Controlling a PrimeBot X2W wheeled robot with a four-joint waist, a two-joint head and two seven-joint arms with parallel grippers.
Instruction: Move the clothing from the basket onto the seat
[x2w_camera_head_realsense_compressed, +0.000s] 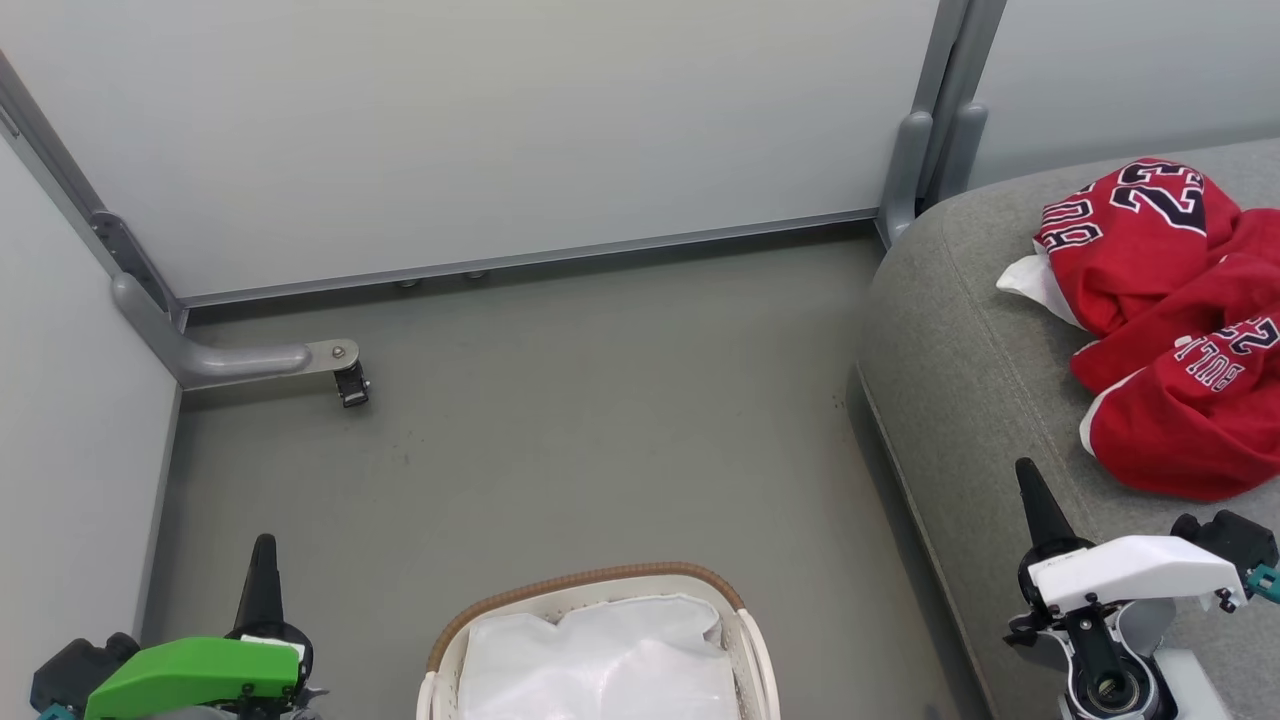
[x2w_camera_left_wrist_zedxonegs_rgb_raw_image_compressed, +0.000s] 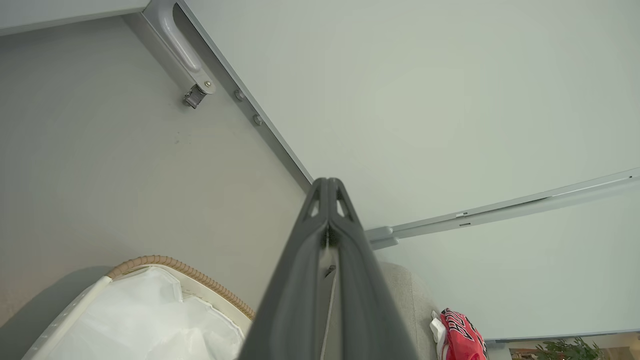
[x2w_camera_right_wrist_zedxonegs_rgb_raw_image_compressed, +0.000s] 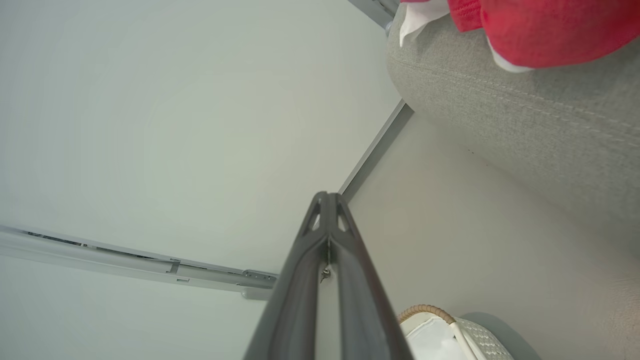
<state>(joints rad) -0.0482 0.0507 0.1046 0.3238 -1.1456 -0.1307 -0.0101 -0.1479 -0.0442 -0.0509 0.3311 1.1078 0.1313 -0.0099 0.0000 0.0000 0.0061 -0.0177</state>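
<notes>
Grey floor (x2w_camera_head_realsense_compressed: 600, 420), basket (x2w_camera_head_realsense_compressed: 590, 578), red clothing (x2w_camera_head_realsense_compressed: 1150, 270) heaped on seat (x2w_camera_head_realsense_compressed: 960, 350), left jaws and right jaws closed, empty

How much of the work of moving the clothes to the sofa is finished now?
Done: the red jerseys lie piled on the sofa cushion. In hand: nothing; the left pincer and right pincer are shut and empty. Left: apparently nothing, since the basket shows just its white liner, though its near part is cut off.
</notes>
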